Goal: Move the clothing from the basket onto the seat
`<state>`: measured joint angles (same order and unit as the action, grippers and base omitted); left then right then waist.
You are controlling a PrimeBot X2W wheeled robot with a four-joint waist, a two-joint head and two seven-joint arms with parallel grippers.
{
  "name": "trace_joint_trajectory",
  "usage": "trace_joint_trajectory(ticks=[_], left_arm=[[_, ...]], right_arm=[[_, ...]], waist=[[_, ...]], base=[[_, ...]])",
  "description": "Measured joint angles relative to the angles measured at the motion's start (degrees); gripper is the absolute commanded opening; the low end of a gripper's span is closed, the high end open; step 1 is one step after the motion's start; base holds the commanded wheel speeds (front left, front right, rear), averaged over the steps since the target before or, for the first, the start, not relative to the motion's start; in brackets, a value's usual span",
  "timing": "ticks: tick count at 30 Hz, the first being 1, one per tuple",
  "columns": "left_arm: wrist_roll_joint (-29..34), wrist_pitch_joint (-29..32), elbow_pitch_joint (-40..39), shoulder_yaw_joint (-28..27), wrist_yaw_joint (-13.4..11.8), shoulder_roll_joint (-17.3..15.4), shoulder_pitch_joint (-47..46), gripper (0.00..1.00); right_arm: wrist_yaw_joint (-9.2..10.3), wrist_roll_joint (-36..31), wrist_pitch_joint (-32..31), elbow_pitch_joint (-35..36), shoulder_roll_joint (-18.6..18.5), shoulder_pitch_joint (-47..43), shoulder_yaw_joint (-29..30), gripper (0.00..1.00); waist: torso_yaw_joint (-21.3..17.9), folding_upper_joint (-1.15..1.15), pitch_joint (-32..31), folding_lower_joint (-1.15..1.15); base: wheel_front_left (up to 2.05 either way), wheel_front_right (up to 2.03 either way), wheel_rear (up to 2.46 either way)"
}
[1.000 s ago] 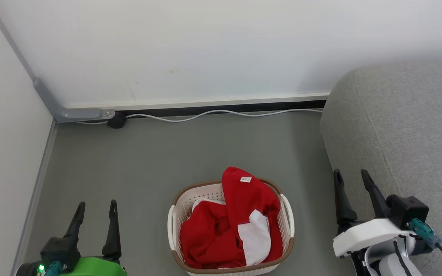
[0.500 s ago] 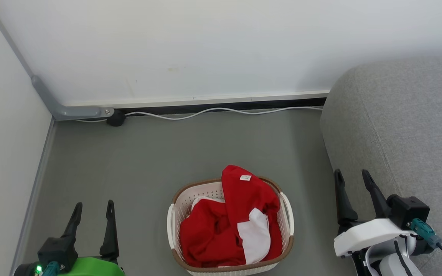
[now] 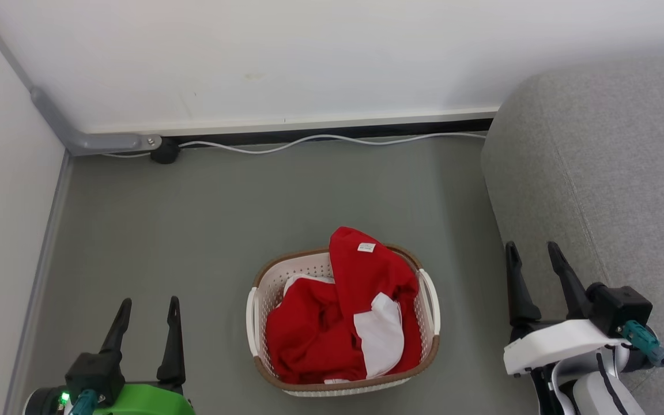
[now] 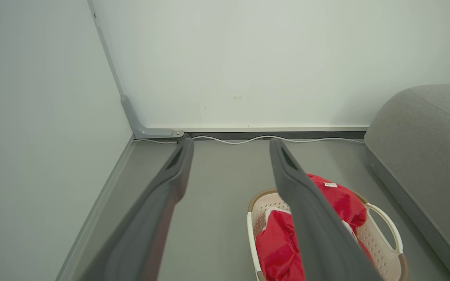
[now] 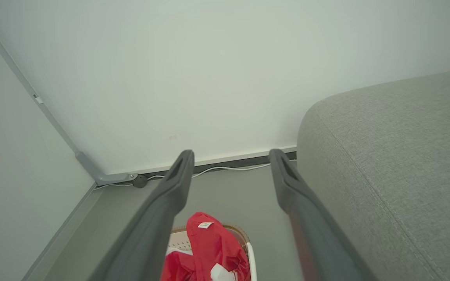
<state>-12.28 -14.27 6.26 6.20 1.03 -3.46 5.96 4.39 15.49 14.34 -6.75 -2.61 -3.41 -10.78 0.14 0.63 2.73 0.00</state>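
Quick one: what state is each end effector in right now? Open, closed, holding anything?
Left end effector: open, holding nothing.
Right end effector: open, holding nothing.

Crumpled bright red clothing [image 3: 340,323] with white panels, heaped in cream perforated, brown-rimmed basket [image 3: 277,282] at lower centre, one labelled fold draped over far rim. Large grey upholstered seat [image 3: 608,173] along right edge.

White cable [image 3: 320,136] lies on grey floor [image 3: 193,230] along the wall [image 3: 309,57], reaching a grey corner conduit [image 3: 107,142].
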Motion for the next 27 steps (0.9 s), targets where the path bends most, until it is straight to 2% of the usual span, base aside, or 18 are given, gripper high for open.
trace_joint_trajectory(ticks=[14, 27], left_arm=[[2.6, 0.0, 1.3, 3.1, 0.8, 0.2, -6.8, 1.0], [5.7, -0.2, 8.3, 7.5, 2.0, 0.5, -16.0, 1.0]], right_arm=[[-0.33, -1.5, 0.1, 3.9, 0.0, 6.0, 1.2, 1.0], [-0.35, -2.4, 0.1, 7.1, -0.1, 13.5, 2.5, 1.0]], waist=[[-1.4, 0.0, 9.2, 0.0], [-3.8, 0.0, 19.4, 0.0]], base=[[0.0, 0.0, 0.0], [0.0, 0.0, 0.0]])
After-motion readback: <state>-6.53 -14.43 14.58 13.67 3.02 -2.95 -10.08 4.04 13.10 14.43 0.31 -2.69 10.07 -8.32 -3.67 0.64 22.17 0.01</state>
